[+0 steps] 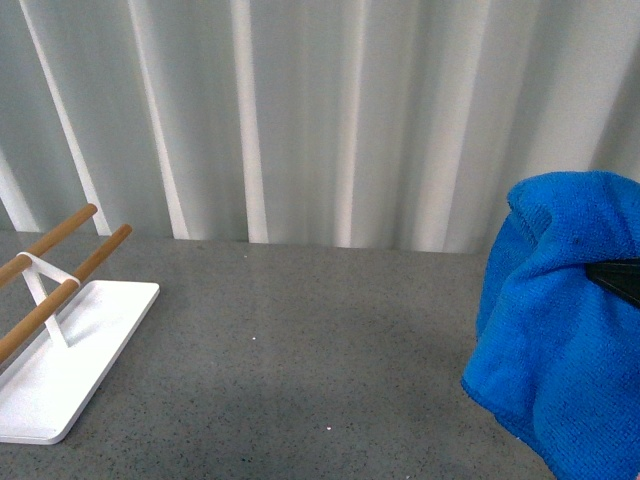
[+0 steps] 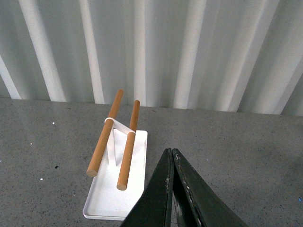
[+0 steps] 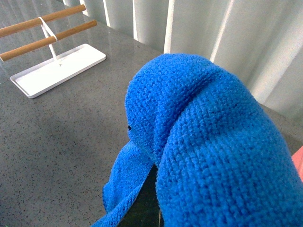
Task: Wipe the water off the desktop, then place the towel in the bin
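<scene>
The blue towel (image 1: 560, 340) hangs bunched at the right of the front view, lifted off the dark grey speckled desktop (image 1: 300, 360). My right gripper (image 3: 147, 201) is shut on the towel (image 3: 208, 142), which drapes over the fingers and hides all but a dark sliver of them. A thin pink strip of the bin (image 3: 299, 163) shows at the edge of the right wrist view. My left gripper (image 2: 171, 156) is shut with nothing in it, hovering over the desktop (image 2: 246, 161) beside the rack. Water is out of view.
A white flat rack base (image 1: 70, 360) carrying two wooden rods (image 1: 60, 290) stands at the left of the desktop; it also shows as the rack (image 2: 118, 189) by my left gripper. White pleated curtains (image 1: 320, 110) close off the back edge.
</scene>
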Tool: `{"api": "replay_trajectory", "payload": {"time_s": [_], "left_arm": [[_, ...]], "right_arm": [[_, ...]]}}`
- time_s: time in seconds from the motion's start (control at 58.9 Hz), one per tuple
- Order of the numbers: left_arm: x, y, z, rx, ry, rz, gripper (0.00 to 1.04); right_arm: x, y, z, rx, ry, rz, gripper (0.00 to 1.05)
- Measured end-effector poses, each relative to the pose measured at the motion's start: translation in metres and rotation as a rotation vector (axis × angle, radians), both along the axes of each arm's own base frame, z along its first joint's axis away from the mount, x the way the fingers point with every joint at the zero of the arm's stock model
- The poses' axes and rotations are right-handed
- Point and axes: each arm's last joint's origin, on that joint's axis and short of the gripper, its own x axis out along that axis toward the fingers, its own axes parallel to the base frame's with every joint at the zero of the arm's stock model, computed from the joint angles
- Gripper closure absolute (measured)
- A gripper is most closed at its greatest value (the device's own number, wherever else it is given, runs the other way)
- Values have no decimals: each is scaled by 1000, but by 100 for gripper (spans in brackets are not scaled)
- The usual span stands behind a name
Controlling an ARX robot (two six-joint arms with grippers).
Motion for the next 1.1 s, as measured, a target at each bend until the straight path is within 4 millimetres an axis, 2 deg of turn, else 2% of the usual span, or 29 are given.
{"api": "replay_trajectory", "payload": {"time_s": [0.34, 0.543, 1.104], "left_arm": [[-13, 0, 4, 0, -15, 0, 101], [-20, 0, 5, 0, -18, 0, 101], [-32, 0, 5, 0, -19, 0, 101]], "right_arm": [[0, 1, -1, -9, 1, -1, 100], [5, 6, -11, -24, 37, -2, 100], [51, 31, -23, -63, 76, 2, 100]]}}
